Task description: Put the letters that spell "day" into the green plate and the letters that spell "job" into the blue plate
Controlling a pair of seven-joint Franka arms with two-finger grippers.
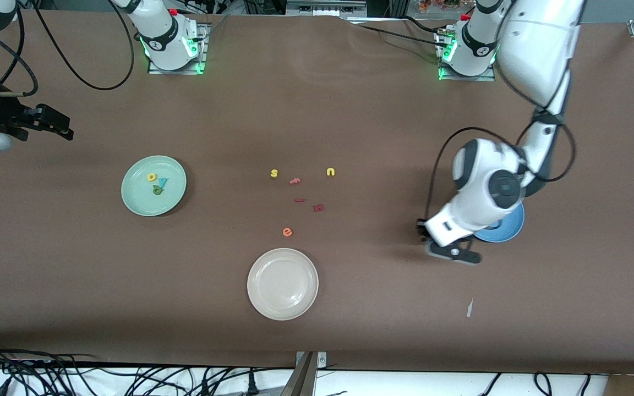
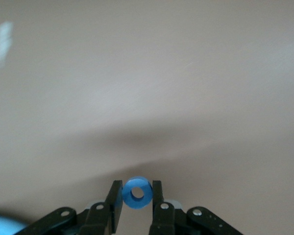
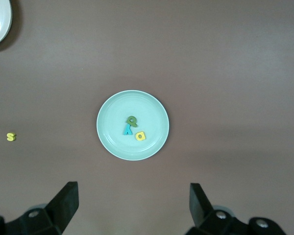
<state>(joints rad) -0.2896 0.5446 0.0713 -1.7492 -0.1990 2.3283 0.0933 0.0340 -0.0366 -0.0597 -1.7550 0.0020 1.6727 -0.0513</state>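
My left gripper [image 2: 137,193] is shut on the blue ring "o" [image 2: 137,193], which sits between its two black fingers. In the front view this gripper [image 1: 422,231] hangs low over bare table just beside the blue plate [image 1: 509,230], which the arm partly covers. The other "job" letters are hidden. The green plate [image 1: 135,192] holds the yellow [image 1: 152,177], teal [image 1: 162,182] and olive [image 1: 157,190] letters. My right gripper [image 1: 53,125] waits open at the right arm's end of the table, high over the green plate [image 3: 112,142], with nothing between its fingers.
Loose letters lie mid-table: a yellow "s" [image 1: 274,173], a yellow "u" [image 1: 331,172], an orange "e" [image 1: 287,232] and three reddish ones [image 1: 318,208]. A cream-white plate [image 1: 264,297] stands nearer the camera. A paper scrap [image 1: 469,308] lies nearer the camera than the blue plate.
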